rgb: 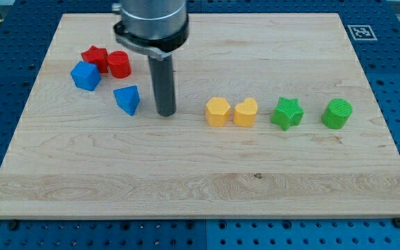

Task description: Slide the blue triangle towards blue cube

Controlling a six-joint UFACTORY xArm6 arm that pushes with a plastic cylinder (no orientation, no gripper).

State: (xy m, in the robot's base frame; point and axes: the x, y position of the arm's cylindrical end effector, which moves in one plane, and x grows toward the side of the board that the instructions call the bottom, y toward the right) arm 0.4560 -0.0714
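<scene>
Blue triangle sits in the upper left part of the frame, down and to the right of the blue cube, with a clear gap between them. My tip rests on the wooden counter just right of the triangle, close but with a sliver of board showing between; not touching, as far as I can tell. No fingers on this rig: the arm ends in a plain rod that opens on nothing and holds nothing.

Step in hand, by my reading: make contact on the triangle's right side and push it up and left toward the cube.

How to do it well:
- The cube lies up-left, so the tip should meet the triangle on its lower right face, not square on the right, or the block will run straight left and pass under the cube.
- Push through the block's middle; an off-centre push on a wedge shape will likely spin it away.
- Red cylinder and red star sit just right of and above the cube; drifting too high risks knocking them.

Count:
- blue: 2 (triangle, cube)
- red: 2 (star, cylinder)
- yellow: 2, narrowly apart, centre frame: yellow hexagon-like block, yellow heart
- green: 2, right side: green star, green cylinder
- total 8
</scene>
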